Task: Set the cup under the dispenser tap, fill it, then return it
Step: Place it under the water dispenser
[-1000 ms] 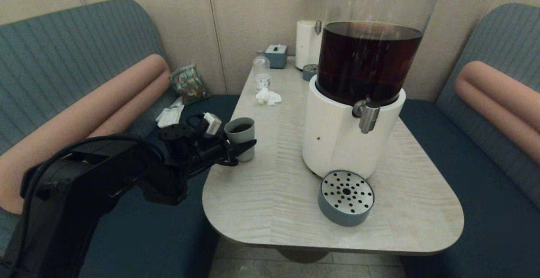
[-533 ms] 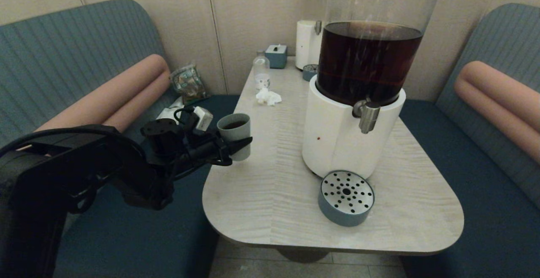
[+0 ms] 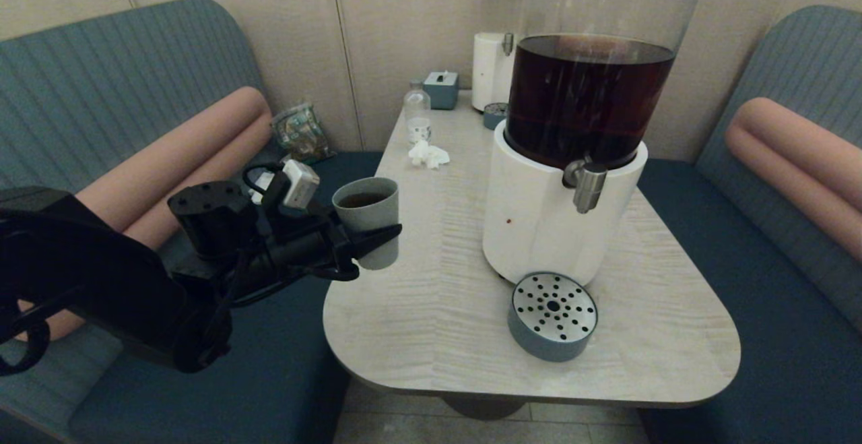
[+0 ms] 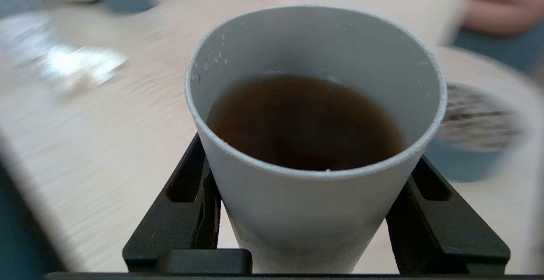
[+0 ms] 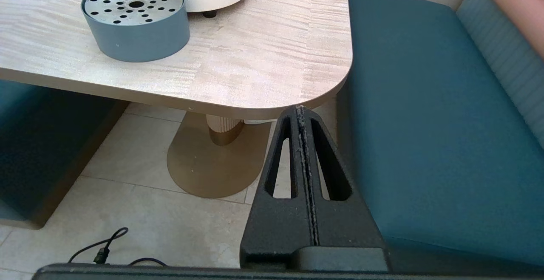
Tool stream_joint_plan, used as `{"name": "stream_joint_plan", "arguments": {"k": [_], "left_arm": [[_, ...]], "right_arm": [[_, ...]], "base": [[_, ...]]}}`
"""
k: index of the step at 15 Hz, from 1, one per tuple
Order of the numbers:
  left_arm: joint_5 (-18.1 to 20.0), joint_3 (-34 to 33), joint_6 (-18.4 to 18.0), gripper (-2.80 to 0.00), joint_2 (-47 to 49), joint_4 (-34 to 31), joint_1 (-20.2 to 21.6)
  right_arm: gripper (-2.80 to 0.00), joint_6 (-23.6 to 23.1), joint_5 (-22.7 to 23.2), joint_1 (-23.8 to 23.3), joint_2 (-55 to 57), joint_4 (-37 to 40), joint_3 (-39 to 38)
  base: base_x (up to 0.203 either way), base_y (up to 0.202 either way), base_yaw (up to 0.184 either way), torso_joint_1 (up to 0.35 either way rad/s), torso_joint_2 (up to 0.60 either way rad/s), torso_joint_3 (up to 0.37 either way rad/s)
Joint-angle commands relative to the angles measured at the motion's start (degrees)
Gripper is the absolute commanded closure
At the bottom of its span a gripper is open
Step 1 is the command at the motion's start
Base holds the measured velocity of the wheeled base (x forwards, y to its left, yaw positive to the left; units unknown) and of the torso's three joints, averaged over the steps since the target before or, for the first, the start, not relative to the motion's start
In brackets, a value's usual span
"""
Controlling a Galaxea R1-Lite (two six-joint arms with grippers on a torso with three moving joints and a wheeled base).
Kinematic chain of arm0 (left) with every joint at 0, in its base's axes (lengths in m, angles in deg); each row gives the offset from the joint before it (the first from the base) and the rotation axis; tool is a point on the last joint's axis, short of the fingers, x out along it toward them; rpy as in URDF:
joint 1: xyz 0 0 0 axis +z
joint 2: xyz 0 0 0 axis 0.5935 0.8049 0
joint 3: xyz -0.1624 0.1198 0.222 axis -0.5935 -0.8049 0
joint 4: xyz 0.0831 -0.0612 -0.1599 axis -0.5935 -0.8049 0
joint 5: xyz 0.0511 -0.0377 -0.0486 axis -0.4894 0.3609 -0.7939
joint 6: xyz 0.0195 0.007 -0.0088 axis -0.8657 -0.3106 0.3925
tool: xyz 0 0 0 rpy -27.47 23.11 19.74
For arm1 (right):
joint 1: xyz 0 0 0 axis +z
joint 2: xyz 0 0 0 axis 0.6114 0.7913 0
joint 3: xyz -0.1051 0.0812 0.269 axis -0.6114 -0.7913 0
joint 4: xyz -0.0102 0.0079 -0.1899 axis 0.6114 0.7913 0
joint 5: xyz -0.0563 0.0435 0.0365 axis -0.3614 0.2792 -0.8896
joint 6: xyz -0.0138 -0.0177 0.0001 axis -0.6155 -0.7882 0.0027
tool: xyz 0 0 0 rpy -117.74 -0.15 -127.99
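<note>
The grey-blue cup [image 3: 367, 218] holds dark tea and hangs over the table's left edge, well to the left of the dispenser. My left gripper [image 3: 377, 234] is shut on the cup's lower half, one black finger on each side. The left wrist view shows the cup [image 4: 314, 216] upright between the fingers [image 4: 187, 203], about half full. The dispenser tap [image 3: 588, 188] points down from the white base of the big dispenser [image 3: 539, 222], with only the drip tray under it. My right gripper [image 5: 301, 112] is shut and empty, parked low beside the table's near right corner.
A round grey-blue drip tray [image 3: 552, 316] with a perforated metal top sits in front of the dispenser. A clear bottle [image 3: 417, 115], crumpled tissue [image 3: 428, 155], a small box [image 3: 442, 88] and a slimmer white dispenser [image 3: 490, 70] stand at the table's far end. Benches flank the table [image 3: 417, 323].
My left gripper has lifted the cup off the table near its left edge and carried it leftward and nearer to me. The right arm has not moved.
</note>
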Motion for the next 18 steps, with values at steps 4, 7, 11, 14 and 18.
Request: {"name": "stream_joint_plan", "arguments": {"k": [4,7,11,14,18], "left_arm": [[-0.1,0.0,1.0,0.00,-2.8,0.4,-10.0],[-0.4,3.9,1.3,0.00,0.9,0.4,-12.9],[-2.1,10.4,2.2,0.00,7.1,0.3,-16.1],[-2.8,14.7,2.5,0.00,11.7,0.1,-19.1],[-4.4,19.7,3.3,0.00,17.2,0.0,-22.4]], "right_arm": [[0.00,0.0,0.0,0.0,-0.1,0.0,0.0],[0.00,0.0,0.0,0.0,-0.1,0.0,0.0],[0.00,0.0,0.0,0.0,-0.1,0.0,0.0],[0.00,0.0,0.0,0.0,-0.1,0.0,0.0],[0.00,0.0,0.0,0.0,-0.1,0.0,0.0]], "base": [[0.000,0.000,0.000,0.000,0.00,0.000],[0.000,0.000,0.000,0.000,0.00,0.000],[0.000,0.000,0.000,0.000,0.00,0.000],[0.000,0.000,0.000,0.000,0.00,0.000],[0.000,0.000,0.000,0.000,0.00,0.000]]}}
